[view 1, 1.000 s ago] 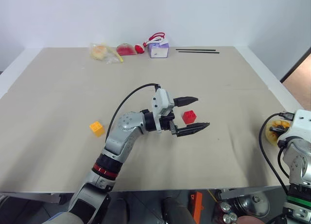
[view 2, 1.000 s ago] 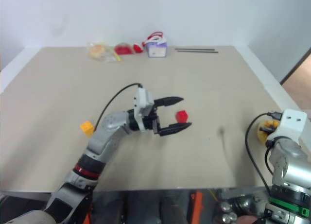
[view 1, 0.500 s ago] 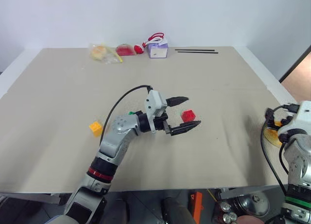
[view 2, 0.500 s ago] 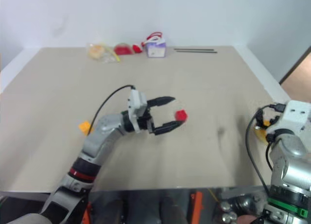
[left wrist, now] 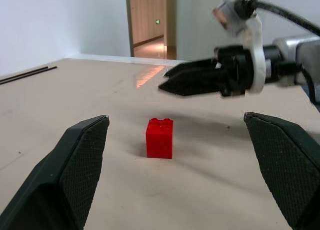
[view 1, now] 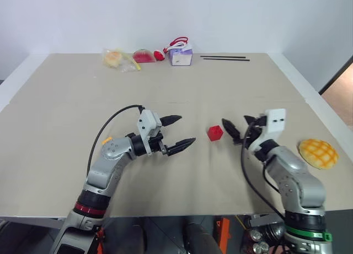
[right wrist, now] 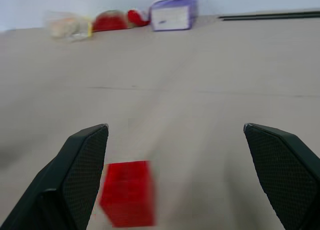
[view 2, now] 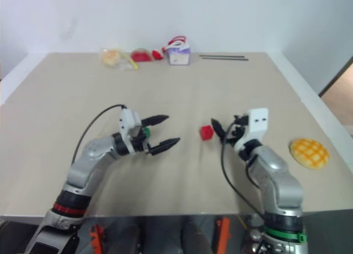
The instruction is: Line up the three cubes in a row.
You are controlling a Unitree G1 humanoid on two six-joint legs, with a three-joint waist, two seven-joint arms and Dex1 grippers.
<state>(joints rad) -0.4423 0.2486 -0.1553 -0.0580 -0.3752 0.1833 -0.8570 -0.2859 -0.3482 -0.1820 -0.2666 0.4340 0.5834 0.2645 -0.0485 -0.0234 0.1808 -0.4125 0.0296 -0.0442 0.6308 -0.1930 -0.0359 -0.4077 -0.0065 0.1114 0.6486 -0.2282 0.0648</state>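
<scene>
The red cube [view 1: 215, 133] stands upright on the tan table [view 1: 66, 100] between my two grippers. My left gripper [view 1: 185, 129] is open, pointing at the cube from a short way to its left. My right gripper [view 1: 235, 123] is open too, close on the cube's right, with one fingertip nearly beside it. The left wrist view shows the red cube [left wrist: 160, 137] ahead of the open fingers and the right gripper [left wrist: 200, 83] behind it. A bit of the green cube [view 2: 145, 131] shows behind my left wrist. The yellow-orange cube [view 1: 106, 139] peeks out behind my left forearm.
A round yellow crosshatched bun [view 1: 318, 153] lies near the table's right edge. Along the back edge are a purple box [view 1: 180, 56], a red item [view 1: 144, 56], a clear bag [view 1: 113, 58] and thin black rods [view 1: 223, 58].
My left gripper drew back leftward from the red cube, staying open. My right arm swung in from the table's right edge to beside the cube and opened, leaving the bun lying on the table.
</scene>
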